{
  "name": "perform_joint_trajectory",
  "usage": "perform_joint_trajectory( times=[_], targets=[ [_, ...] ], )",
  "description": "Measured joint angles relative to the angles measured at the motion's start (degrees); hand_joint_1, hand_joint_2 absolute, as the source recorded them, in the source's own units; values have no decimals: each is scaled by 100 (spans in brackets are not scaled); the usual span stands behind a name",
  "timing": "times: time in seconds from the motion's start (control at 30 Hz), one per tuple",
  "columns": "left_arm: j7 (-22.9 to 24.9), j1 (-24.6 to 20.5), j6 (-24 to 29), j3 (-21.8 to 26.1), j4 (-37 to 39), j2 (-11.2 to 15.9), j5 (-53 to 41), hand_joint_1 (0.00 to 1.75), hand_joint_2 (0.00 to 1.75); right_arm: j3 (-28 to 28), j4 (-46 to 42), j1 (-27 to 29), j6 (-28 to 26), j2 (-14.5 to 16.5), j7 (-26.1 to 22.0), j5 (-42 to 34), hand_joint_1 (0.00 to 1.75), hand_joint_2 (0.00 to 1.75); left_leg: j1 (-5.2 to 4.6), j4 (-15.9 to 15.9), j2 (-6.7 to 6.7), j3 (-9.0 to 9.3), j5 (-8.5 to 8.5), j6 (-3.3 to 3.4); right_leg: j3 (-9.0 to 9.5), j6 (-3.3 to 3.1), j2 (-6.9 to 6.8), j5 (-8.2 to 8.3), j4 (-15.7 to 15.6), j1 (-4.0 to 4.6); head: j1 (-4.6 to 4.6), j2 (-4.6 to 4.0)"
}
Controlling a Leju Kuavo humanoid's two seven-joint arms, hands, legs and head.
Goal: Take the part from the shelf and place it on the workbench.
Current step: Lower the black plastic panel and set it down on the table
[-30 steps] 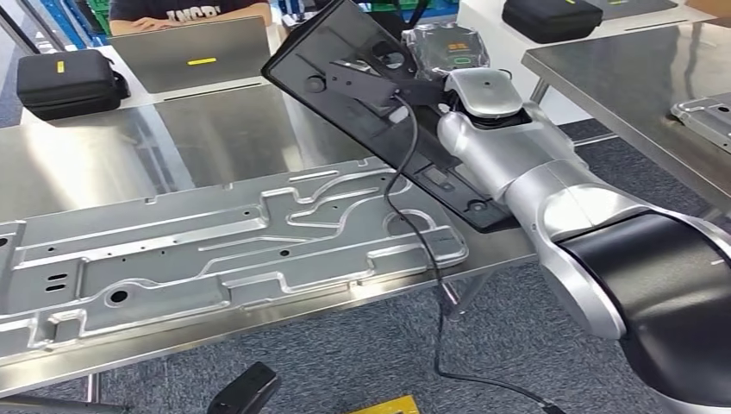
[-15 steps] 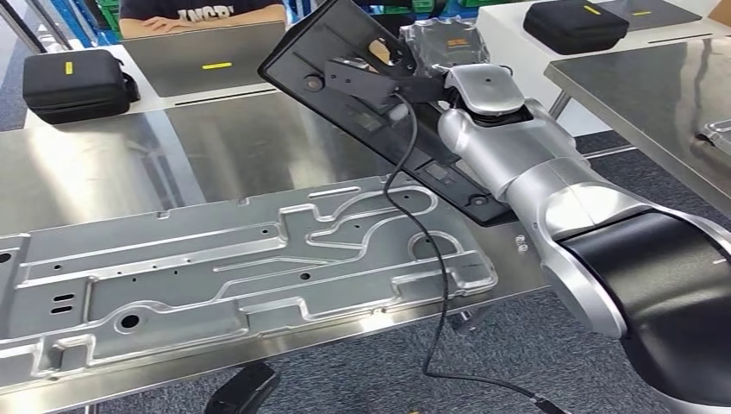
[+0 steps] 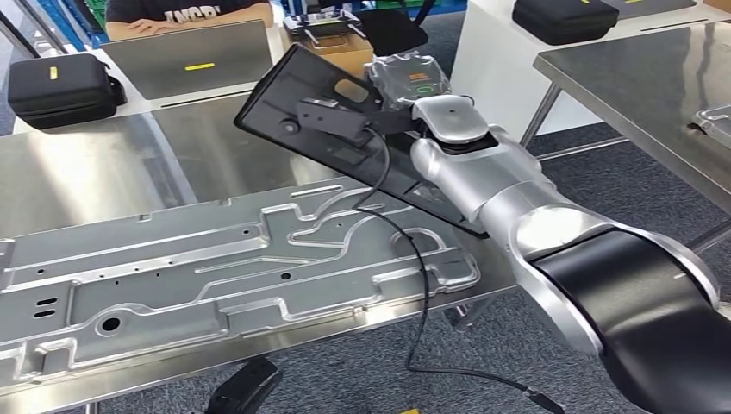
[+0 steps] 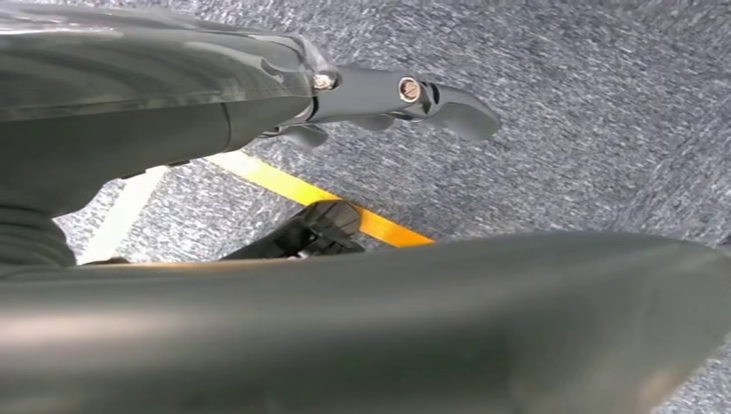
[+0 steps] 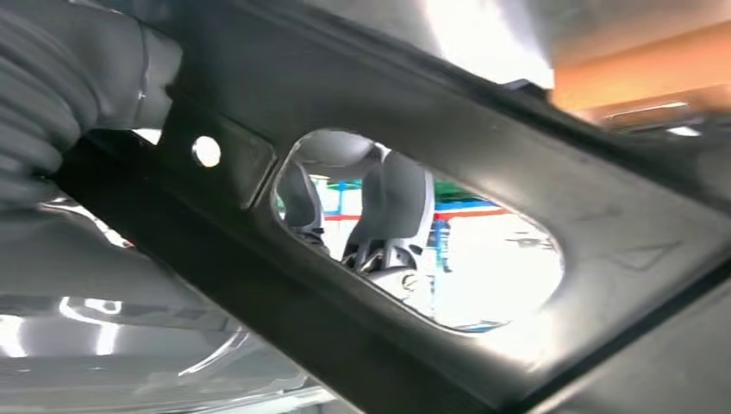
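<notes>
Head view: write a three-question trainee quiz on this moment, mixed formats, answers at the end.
1. True or false: the black panel lies flat on the workbench.
2. Which robot hand holds the black panel? A) left B) right
3. Fill in: the big silver stamped plate lies on the ____.

Key
1. False. The panel is tilted and held up over the bench.
2. B. The right robot hand grips it; the left robot hand hangs over the carpet, holding nothing.
3. Workbench.
</notes>
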Motion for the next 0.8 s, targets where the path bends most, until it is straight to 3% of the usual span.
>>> perform_joint_trajectory(
  times=[0.27, 0.8],
  targets=[
    [15, -33, -21, -7, 0, -8, -35, 0, 0, 29, -15, 241, -99, 288, -220, -97, 175, 175, -6, 2, 1, 2, 8, -29, 14, -21, -4, 10, 3, -1, 0, 0],
    [95, -84, -42, -38, -2, -79, -134, 0, 0, 27, -55, 819, -414, 518, -520, -452, 175, 175, -28, 26, -1, 5, 7, -28, 35, -20, -14, 11, 1, -21, 0, 0]
  ],
)
